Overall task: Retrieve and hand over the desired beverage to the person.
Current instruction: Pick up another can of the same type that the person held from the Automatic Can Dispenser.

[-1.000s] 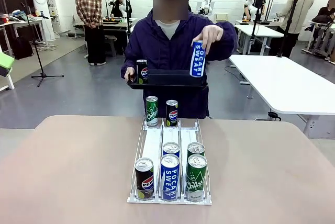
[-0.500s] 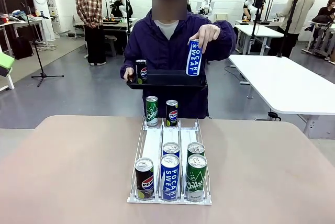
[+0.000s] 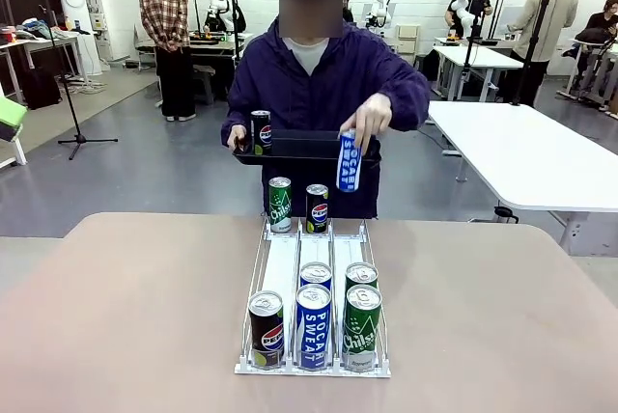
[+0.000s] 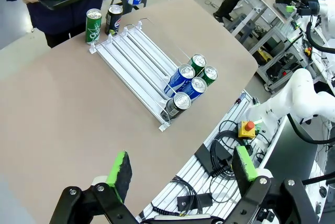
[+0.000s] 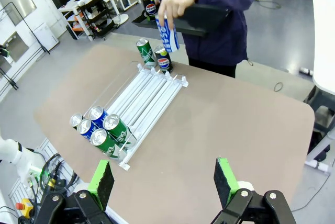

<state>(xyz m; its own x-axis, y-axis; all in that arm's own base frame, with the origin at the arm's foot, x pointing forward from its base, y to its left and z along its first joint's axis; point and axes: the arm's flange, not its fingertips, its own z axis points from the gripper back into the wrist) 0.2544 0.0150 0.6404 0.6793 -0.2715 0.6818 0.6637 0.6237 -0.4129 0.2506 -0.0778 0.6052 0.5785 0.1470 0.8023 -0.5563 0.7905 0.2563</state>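
Hanging wide open over the bench (image 4: 63, 103), the robot's left hand (image 4: 181, 166) grasps nothing; the right hand (image 5: 163, 182) is also released and empty. Ahead of both, well apart, a rack (image 4: 131, 51) carries five cans (image 4: 188, 80) at its nearer end. Beyond it, the person (image 3: 319, 85) holds a blue can (image 3: 349, 161). I judge that retrieval has not begun: the grasp and the handover are both left.

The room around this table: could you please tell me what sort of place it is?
Probably a robotics lab or workshop: several white worktables, a tripod stand on the floor, and a red emergency-stop button amid loose cabling.
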